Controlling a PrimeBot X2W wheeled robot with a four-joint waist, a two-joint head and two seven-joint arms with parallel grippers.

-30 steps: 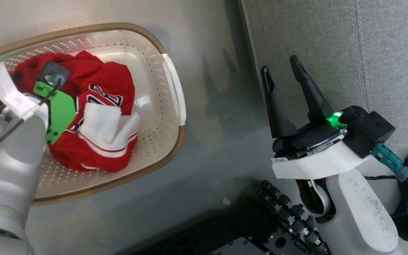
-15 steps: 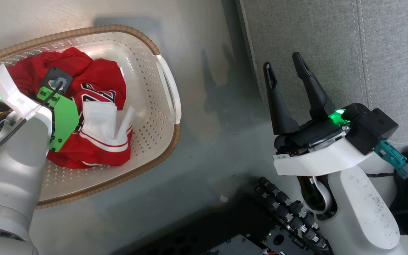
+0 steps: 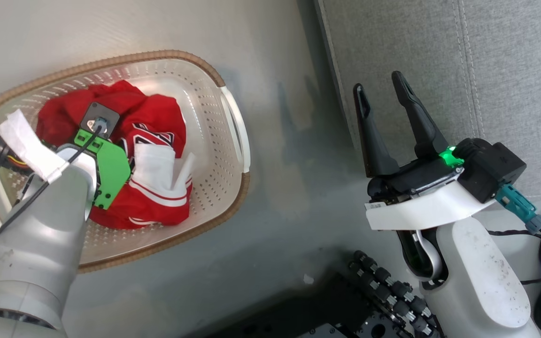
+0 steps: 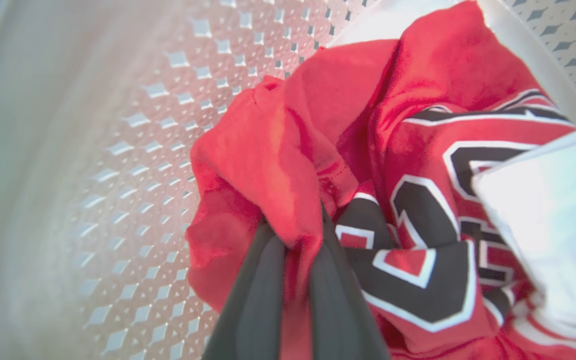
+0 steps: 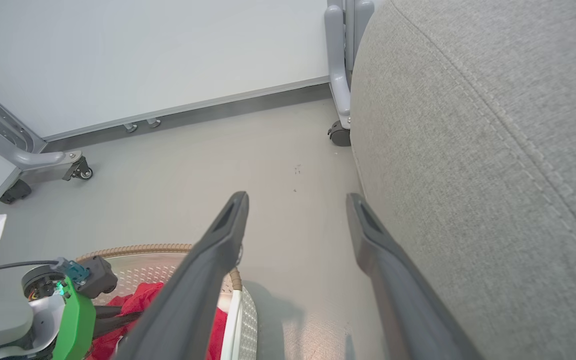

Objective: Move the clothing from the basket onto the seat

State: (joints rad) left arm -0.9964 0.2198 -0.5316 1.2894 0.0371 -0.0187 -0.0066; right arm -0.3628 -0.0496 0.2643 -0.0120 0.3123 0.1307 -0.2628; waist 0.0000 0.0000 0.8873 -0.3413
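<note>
A moment ago my left fingers (image 4: pixel 260 300) stood wide; now they are pinched together on a fold of the red clothing (image 4: pixel 418 150) — the grip is made, I judge. The bundle still lies in the basket (image 3: pixel 223 155), none of it on the seat (image 3: pixel 486 56) yet. My right fingers (image 3: pixel 371 141) stay spread and empty beside the seat's edge — lifting comes next.
</note>
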